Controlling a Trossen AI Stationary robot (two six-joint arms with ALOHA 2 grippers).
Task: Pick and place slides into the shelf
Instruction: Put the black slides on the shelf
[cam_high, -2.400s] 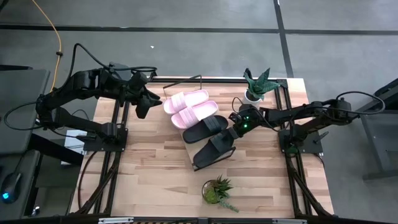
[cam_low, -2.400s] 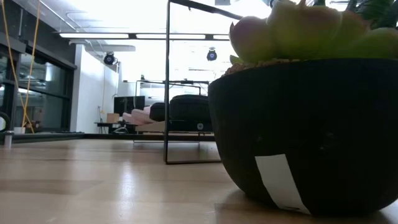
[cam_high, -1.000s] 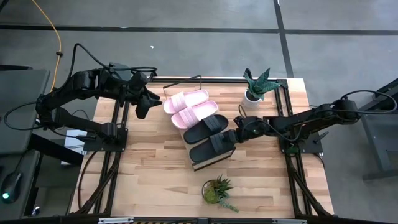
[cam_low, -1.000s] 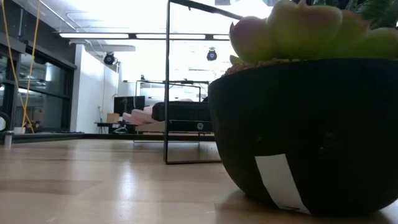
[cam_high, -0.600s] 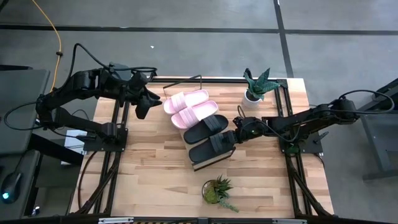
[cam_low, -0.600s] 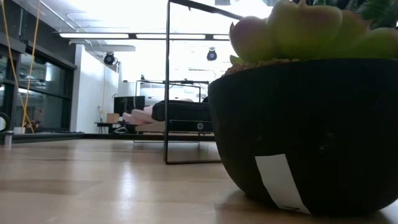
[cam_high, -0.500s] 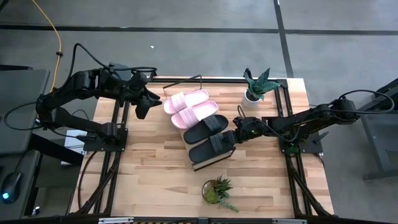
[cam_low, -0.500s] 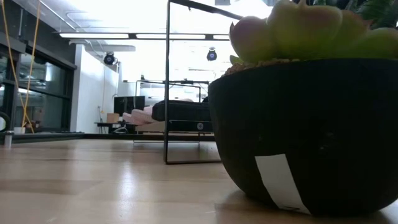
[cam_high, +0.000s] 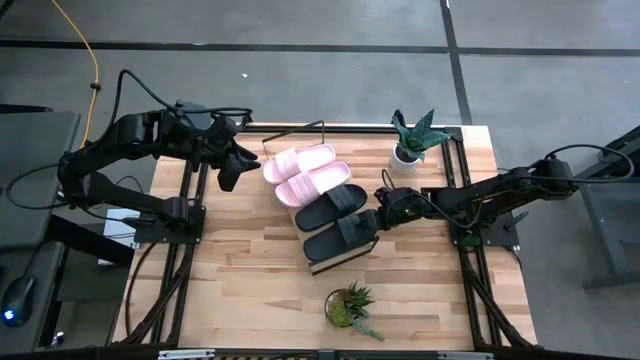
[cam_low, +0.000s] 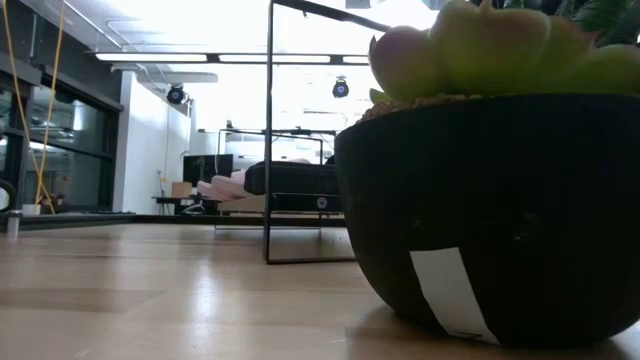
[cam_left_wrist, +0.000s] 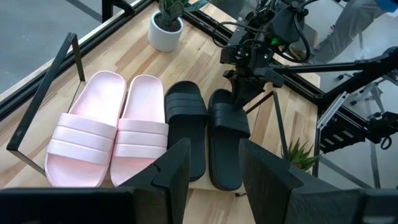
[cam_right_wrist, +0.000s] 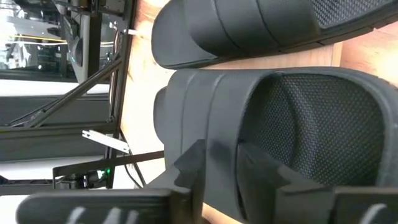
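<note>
Four slides side by side on the slanted shelf (cam_high: 322, 264), at the middle of the desk (cam_high: 240, 270). Farthest up the board, two pale pink slides (cam_high: 300, 160) lying next to each other (toes pointing toward the left arm's side). Just below, the first black slide (cam_high: 330, 207), and beside that the second black slide (cam_high: 343, 233), nearest the shelf's lower edge.

Right gripper (cam_high: 380, 215) down at the toe end of the second black slide, touching its rim; seen from the right wrist, sitting at the slide's strap with the textured footbed off to the right. Gripping or released: cannot tell.

Left gripper (cam_high: 228, 180) parked off the shelf's upper corner, near the pink pair but touching nothing. Open in the left wrist view (cam_left_wrist: 214, 149), a clear gap between the two fingers and nothing held.

Thin black wire frame (cam_high: 300, 128) rising along the shelf's far side. Spiky plant in a white pot (cam_high: 410, 140) at the desk's far corner by the right arm. Small succulent in a dark pot (cam_high: 348, 305) near the front edge, filling much of the low view (cam_low: 490, 200).
</note>
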